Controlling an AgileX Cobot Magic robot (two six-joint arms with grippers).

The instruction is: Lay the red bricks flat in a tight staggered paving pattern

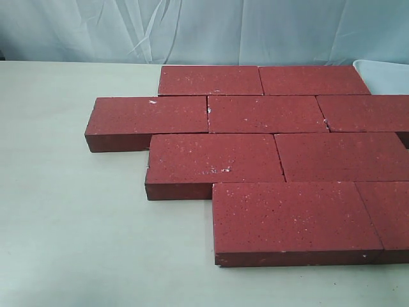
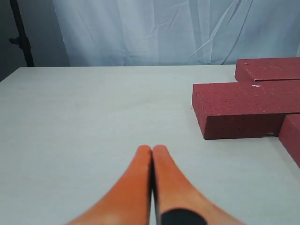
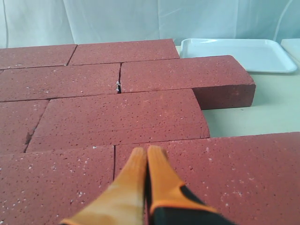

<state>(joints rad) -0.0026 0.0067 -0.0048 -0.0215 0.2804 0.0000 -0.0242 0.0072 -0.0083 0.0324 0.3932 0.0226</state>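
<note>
Several dark red bricks point(image 1: 268, 153) lie flat on the pale table in four staggered rows, edges touching; the nearest row's left brick point(image 1: 294, 220) sits at the front. No gripper shows in the exterior view. In the left wrist view my left gripper point(image 2: 152, 149) is shut and empty above bare table, with the left end of a brick point(image 2: 243, 108) off to one side. My right gripper point(image 3: 146, 151) is shut and empty, hovering over the front row near a seam between two bricks point(image 3: 140, 112).
A white tray point(image 3: 241, 54) stands on the table beyond the bricks' right side; its corner point(image 1: 383, 73) shows at the exterior view's right edge. A pale curtain hangs behind the table point(image 1: 64, 192). A dark stand point(image 2: 21, 37) rises at the left.
</note>
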